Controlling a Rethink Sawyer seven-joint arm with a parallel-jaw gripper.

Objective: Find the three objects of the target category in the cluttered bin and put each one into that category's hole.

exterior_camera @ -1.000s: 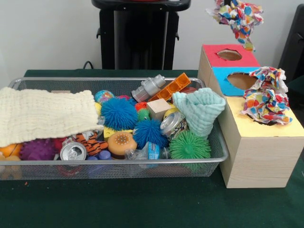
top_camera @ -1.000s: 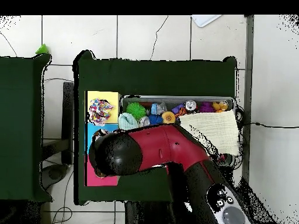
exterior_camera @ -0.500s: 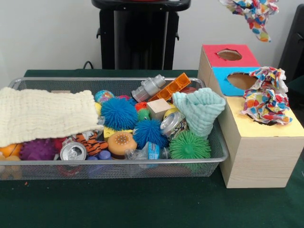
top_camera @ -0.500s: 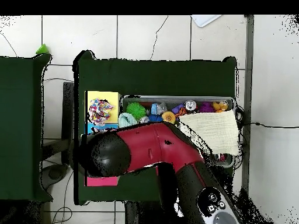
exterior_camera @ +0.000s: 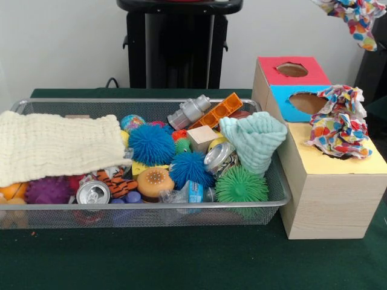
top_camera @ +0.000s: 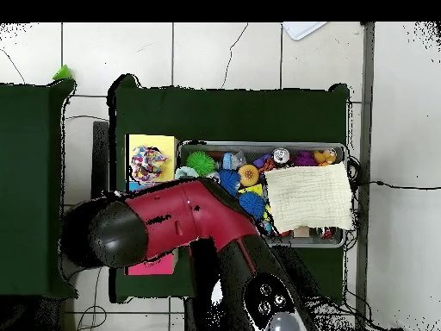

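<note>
A confetti-patterned cloth (exterior_camera: 358,14) hangs in the air at the front view's top right corner, above and behind the sorting box (exterior_camera: 326,199). It is carried from above; the gripper holding it is past the top edge. A second confetti cloth (exterior_camera: 338,124) lies bunched over the yellow section's hole (top_camera: 148,164). In the mesh bin (exterior_camera: 181,208), a teal cloth (exterior_camera: 254,142) stands at the right end and a cream cloth (exterior_camera: 57,145) drapes the left end. In the overhead view the red arm (top_camera: 172,228) partly covers the box's red and blue sections.
The box's red hole (exterior_camera: 292,69) and blue hole (exterior_camera: 307,101) are uncovered. The bin also holds spiky balls (exterior_camera: 151,144), a can (exterior_camera: 93,192), a plastic bottle (exterior_camera: 188,111), an orange block (exterior_camera: 219,111) and other toys. Green cloth covers the table (exterior_camera: 181,260).
The hanging confetti cloth has risen and drifted right, to the top corner of the front view. In the overhead view the arm's end has swung left, off the box.
</note>
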